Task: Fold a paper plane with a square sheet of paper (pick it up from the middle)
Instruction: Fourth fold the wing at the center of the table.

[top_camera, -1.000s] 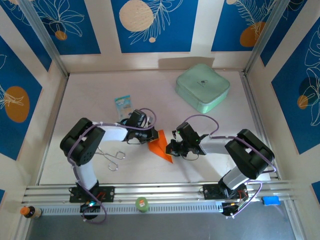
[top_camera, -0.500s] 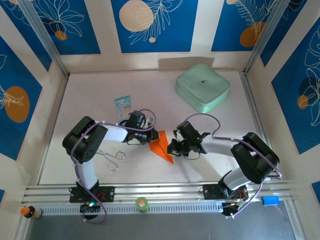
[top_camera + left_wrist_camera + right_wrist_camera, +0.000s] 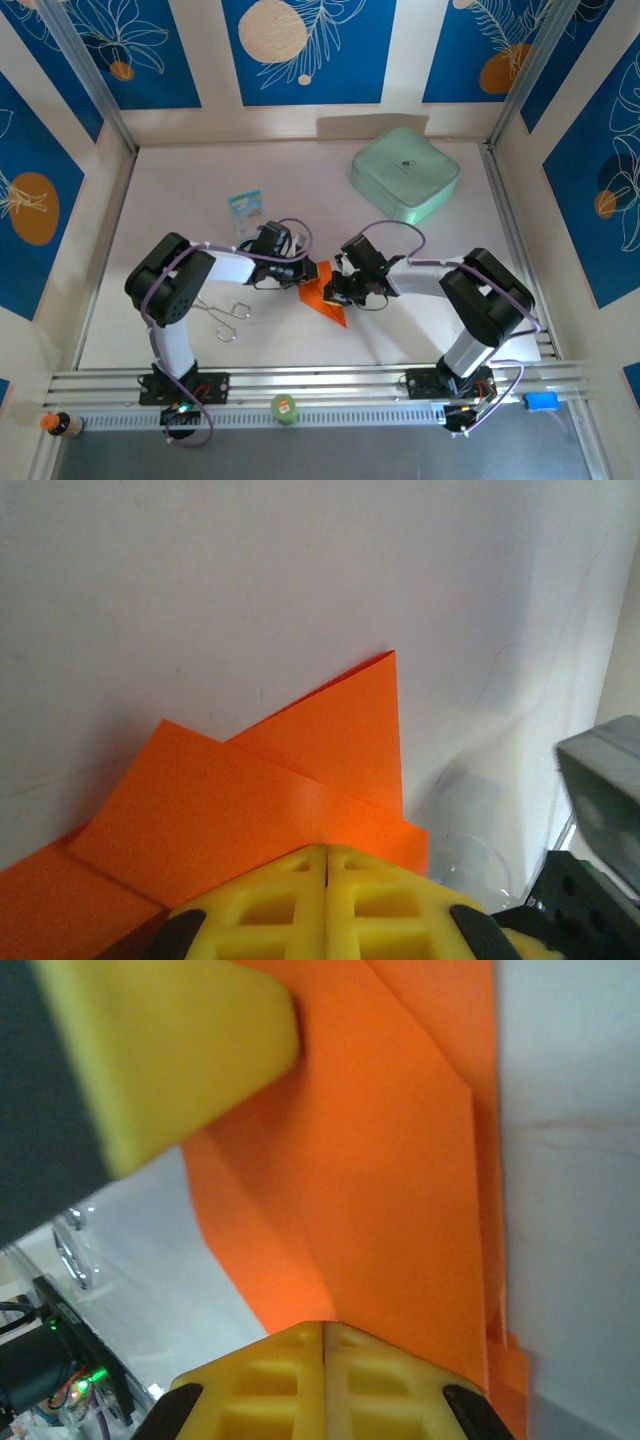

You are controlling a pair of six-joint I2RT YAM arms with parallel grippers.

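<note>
The square sheet of paper is bright orange and lies partly folded on the white table between the two arms, with overlapping layers and creases. My left gripper comes at it from the left. It is shut, and the yellow fingertips rest on the paper's folded layers. My right gripper comes from the right, also shut, with its fingertips set on the paper where a crease runs. The two grippers nearly meet over the sheet. A left gripper finger shows in the right wrist view.
A mint-green box sits at the back right. A small blue-and-white packet lies behind the left arm. A wire clip lies under the left forearm. The rail at the near edge carries a green-capped item.
The right gripper has slid left along the paper toward the left gripper, and its arm has swung inward. The left gripper stays in place. Both stay shut.
</note>
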